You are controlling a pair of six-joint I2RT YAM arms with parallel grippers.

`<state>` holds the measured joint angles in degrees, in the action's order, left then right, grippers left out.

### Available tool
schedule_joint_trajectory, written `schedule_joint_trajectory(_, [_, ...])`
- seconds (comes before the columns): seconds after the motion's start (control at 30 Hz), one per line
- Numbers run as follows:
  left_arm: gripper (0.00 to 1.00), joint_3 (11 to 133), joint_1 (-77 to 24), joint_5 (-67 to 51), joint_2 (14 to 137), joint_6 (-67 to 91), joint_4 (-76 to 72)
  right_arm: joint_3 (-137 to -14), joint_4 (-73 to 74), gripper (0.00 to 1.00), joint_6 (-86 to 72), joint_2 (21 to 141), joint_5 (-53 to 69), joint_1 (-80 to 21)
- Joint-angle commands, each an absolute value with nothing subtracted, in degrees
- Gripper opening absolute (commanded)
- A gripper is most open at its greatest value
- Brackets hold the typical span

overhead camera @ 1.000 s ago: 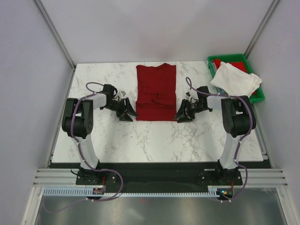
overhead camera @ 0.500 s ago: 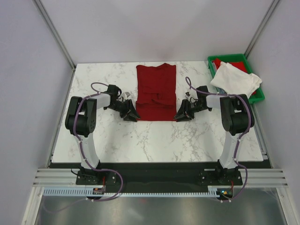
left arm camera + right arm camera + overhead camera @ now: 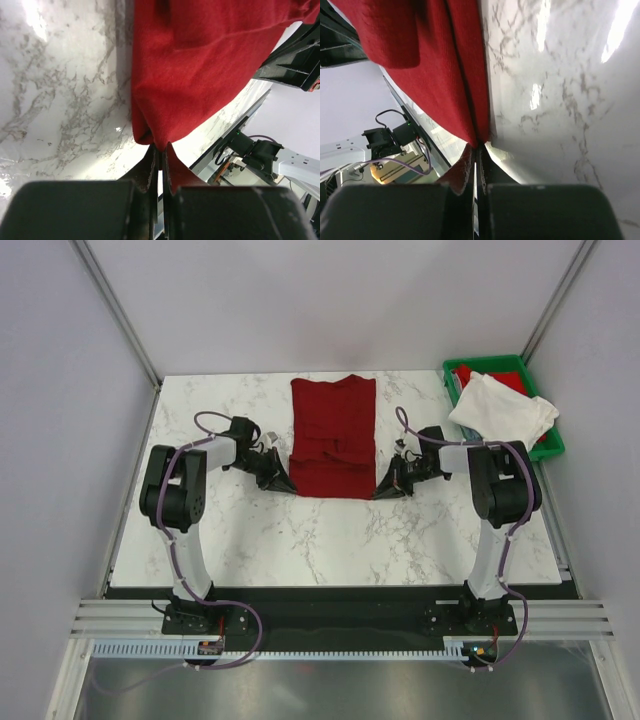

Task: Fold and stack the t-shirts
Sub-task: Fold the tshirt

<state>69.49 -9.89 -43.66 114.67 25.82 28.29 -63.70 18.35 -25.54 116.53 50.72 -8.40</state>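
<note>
A dark red t-shirt [image 3: 333, 435] lies folded into a long strip at the middle back of the marble table [image 3: 330, 535]. My left gripper [image 3: 284, 483] is shut on its near left corner, and the cloth [image 3: 195, 75] is pinched between the fingertips [image 3: 161, 149]. My right gripper [image 3: 382, 489] is shut on the near right corner, where the red cloth [image 3: 440, 90] enters the jaws [image 3: 479, 146]. An off-white t-shirt [image 3: 503, 408] lies crumpled on top of the green bin [image 3: 548, 444] at the back right.
The green bin also holds some red cloth [image 3: 463, 375] under the white shirt. Grey walls and metal posts enclose the table on three sides. A black strip runs along the table's near edge by the arm bases.
Both grippers moved inward to the red shirt's near corners and closed on the cloth. The shirt itself has not shifted.
</note>
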Motion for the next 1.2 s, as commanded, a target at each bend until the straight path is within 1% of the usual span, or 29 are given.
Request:
schedule_joint_trajectory(0.0, [0.02,71.19,-10.37,-43.24,110.58,24.09,29.62,-61.62,16.61,0.0,-25.66,111.89,53.35,-8.44])
schedule_joint_trajectory(0.37, [0.02,63.81,-12.48,-41.31,96.08,21.89,30.5,-50.29,16.96,0.0,-28.47,96.16,56.6,-6.94])
schedule_joint_trajectory(0.57, [0.02,60.56,-15.11,-40.34,91.06,20.83,30.67,-43.69,17.14,0.0,-30.76,86.23,57.22,-6.77])
schedule_joint_trajectory(0.73, [0.02,58.54,-15.73,-40.25,87.28,20.83,31.46,-42.19,17.31,0.0,-32.43,79.11,56.95,-6.68])
schedule_joint_trajectory(0.83, [0.02,58.54,-15.65,-40.17,85.79,20.65,32.17,-42.01,17.4,0.0,-32.7,77.7,56.6,-6.59])
schedule_joint_trajectory(0.97, [0.02,59.94,-15.29,-39.29,86.22,20.48,31.64,-43.5,16.97,0.0,-31.47,79.01,54.67,-5.98])
schedule_joint_trajectory(1.03, [0.02,63.09,-14.94,-38.85,87.53,19.87,31.64,-45.17,16.26,0.0,-30.68,81.38,53.88,-5.45])
schedule_joint_trajectory(1.13, [0.02,69.42,-14.94,-38.93,93.32,18.64,31.64,-50.0,14.86,0.0,-29.71,86.38,52.56,-4.4])
schedule_joint_trajectory(1.17, [0.02,71.26,-14.85,-39.02,95.17,18.02,31.64,-53.49,14.51,0.0,-29.01,87.96,51.86,-3.96])
